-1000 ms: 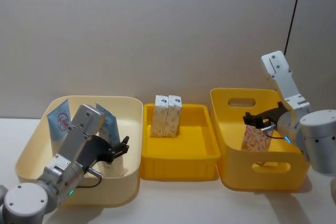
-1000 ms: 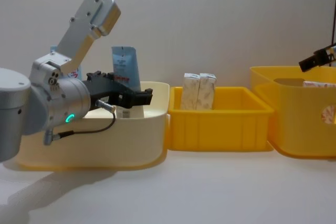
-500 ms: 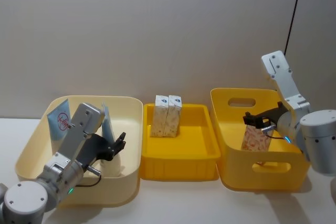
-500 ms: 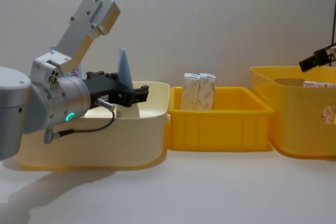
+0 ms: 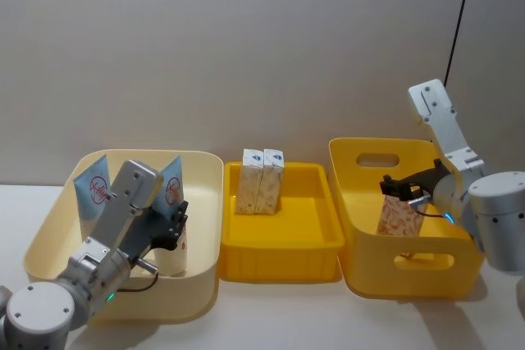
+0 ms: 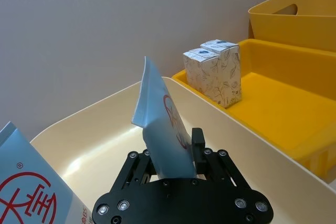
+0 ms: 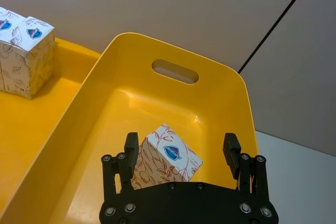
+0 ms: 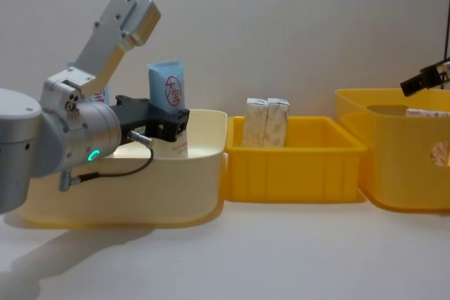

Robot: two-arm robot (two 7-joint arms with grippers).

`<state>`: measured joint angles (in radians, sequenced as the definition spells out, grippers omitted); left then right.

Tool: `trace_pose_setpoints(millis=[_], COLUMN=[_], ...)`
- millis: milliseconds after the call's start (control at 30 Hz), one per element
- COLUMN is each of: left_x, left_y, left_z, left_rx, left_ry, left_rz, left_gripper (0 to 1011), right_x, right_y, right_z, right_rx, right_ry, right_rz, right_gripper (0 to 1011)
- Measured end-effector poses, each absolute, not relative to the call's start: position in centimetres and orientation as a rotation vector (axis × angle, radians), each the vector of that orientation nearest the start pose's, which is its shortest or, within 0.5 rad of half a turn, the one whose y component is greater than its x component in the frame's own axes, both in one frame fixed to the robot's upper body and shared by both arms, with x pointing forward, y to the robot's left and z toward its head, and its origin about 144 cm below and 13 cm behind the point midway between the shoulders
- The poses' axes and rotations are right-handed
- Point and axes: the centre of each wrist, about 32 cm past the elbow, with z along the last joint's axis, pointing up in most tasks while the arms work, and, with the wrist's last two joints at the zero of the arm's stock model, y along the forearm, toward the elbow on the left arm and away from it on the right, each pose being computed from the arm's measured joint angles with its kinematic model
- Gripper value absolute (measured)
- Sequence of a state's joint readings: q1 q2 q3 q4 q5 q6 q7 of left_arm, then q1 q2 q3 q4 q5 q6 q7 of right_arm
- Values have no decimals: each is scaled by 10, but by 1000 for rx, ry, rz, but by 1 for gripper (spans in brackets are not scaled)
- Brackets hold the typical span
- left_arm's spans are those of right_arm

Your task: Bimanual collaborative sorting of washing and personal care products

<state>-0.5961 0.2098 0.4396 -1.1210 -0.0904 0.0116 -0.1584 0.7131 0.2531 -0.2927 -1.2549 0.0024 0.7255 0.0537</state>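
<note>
**A:** Left hand (image 6: 173, 148), status?

**B:** Fingers closed on a held tube (image 6: 160, 124), light blue and white. Grip is approx at mid-height, flat crimped end up. The tube stands upright inside the cream bin (image 5: 47, 237), toward the bin's right side. Its red circle mark faces the robot in the chest view. Can't tell if the base rests on the bin floor, since the arm covers it.

**A:** Anything else in that bin?

**B:** A second tube (image 5: 92, 190), same kind, at the back-left corner. It leans a bit and sits well apart from the gripped one.

**A:** OK. Right hand?

**B:** Right hand (image 7: 181, 150) is down inside the yellow bin (image 7: 220, 93), the one w/ the handle cutout. Fingers are spread wide and straddle a lone carton (image 7: 165, 156). The carton sits close to one finger w/ a clear gap on the other side, so nothing is gripped. It's cream w/ reddish-brown print and stands on the bin floor near the middle, turned corner-on to the wrist cam.

**A:** And between the two bins?

**B:** A yellow tray (image 5: 279, 266), lower than both and just beside each. A pair of cartons (image 5: 262, 179) stands in its back-left part, side by side and touching. They're upright, and the print looks greyer than on the lone one. All three containers sit in a row on the white table (image 5: 271, 321): cream on the robot's left, tray in the middle, handled bin on the right.
</note>
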Motion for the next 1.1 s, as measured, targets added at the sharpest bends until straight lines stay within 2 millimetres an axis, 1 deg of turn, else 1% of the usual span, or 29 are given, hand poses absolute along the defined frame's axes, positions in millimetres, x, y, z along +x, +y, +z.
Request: trace_pose_setpoints(millis=[433,1100], left_x=[605,605], left_y=[196,196], left_z=[1215,1215], left_rx=[197,197], left_ry=[-270,-270], left_rz=[1122,1122], left_gripper=[275,275], right_x=[622,622], right_y=[-243,-243], right_z=[1321,1321], right_rx=[-581,-581], right_ry=[-2,-2], right_rz=[-1485,-1485], right_gripper=[1001,1001])
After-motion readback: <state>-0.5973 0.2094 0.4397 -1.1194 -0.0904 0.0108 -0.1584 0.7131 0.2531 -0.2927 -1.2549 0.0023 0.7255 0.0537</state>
